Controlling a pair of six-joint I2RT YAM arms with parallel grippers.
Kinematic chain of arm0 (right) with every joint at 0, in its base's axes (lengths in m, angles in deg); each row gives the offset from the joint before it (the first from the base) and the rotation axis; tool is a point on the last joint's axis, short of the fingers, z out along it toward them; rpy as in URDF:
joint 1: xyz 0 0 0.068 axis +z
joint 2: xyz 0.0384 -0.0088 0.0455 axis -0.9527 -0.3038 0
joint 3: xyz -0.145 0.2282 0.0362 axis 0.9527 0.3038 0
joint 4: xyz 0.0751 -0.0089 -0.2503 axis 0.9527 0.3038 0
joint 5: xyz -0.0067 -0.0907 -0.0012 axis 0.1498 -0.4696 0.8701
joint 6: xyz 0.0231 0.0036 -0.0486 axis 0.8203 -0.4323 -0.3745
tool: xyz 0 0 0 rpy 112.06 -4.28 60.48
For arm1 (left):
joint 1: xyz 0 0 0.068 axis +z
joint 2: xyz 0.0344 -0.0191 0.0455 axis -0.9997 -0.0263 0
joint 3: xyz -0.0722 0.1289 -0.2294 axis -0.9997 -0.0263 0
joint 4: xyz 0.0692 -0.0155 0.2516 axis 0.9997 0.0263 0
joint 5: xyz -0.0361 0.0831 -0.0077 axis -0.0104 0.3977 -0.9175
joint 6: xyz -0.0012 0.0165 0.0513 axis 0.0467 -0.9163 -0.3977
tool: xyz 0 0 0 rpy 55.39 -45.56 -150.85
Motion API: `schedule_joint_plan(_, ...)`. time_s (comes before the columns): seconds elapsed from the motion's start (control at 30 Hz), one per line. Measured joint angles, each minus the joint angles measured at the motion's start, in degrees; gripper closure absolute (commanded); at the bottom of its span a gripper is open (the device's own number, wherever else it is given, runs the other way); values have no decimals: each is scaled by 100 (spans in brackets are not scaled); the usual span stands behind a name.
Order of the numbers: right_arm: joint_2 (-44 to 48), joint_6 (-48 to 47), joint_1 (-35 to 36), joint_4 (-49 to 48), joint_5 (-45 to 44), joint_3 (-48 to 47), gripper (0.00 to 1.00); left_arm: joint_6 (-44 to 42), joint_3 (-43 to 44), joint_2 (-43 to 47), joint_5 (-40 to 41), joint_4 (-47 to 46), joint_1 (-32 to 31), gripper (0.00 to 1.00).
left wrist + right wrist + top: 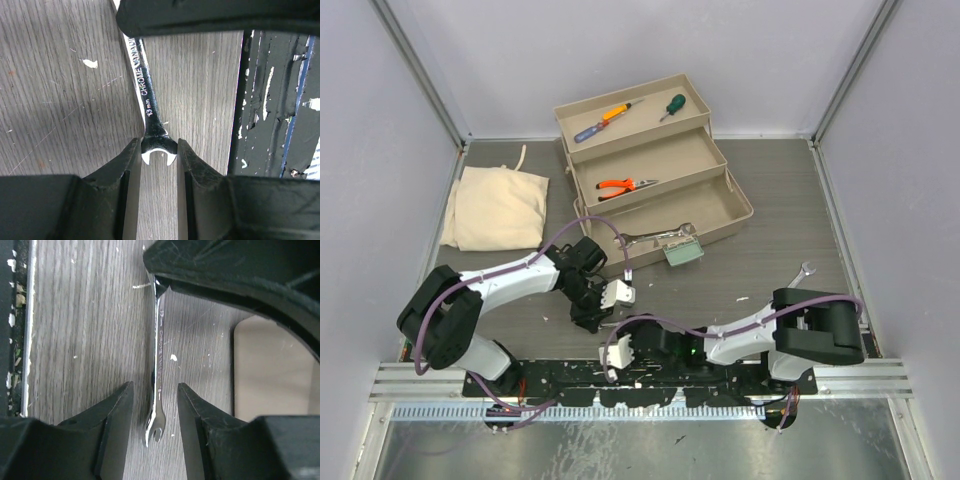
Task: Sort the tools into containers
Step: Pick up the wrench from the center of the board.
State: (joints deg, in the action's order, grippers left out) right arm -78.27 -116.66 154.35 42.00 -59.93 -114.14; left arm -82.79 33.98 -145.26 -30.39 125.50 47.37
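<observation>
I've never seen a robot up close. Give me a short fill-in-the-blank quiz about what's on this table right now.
1. The orange-handled pliers lie in the ____ tray of the toolbox.
2. The green-handled screwdriver lies in the ____ tray, near another screwdriver.
3. In the top view, the cream cloth lies to the ____ of the toolbox.
4. In the right wrist view, the right jaws stand ____, with a gap on either side of the wrench.

Missing words: middle; top; left; open.
</observation>
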Motion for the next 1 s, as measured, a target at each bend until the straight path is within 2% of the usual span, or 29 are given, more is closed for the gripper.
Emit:
schedule_joint_plan(0.13, -286, -245, 190, -79, -254, -170, 57, 0, 0, 0, -20, 2, 0, 97)
schedule_joint_plan(0.47, -1185, -671, 487, -487, -931, -621, 73, -15, 31, 0, -44, 24, 2, 97)
schedule_joint_plan(0.63, -1460, -758, 511, -702, -1143, -706, 89, -26, 35, 0, -76, 24, 2, 97)
schedule_joint_plan(0.7, -1499, -756, 518, -750, -1204, -717, 99, -31, 33, 0, -70, 24, 2, 97)
schedule_joint_plan(0.83, -1526, -730, 518, -743, -1263, -737, 99, -28, 37, 22, -155, 70, 2, 90)
schedule_joint_plan(1.0, -1521, -671, 516, -734, -1290, -739, 99, 9, 37, 173, -155, 63, 2, 74)
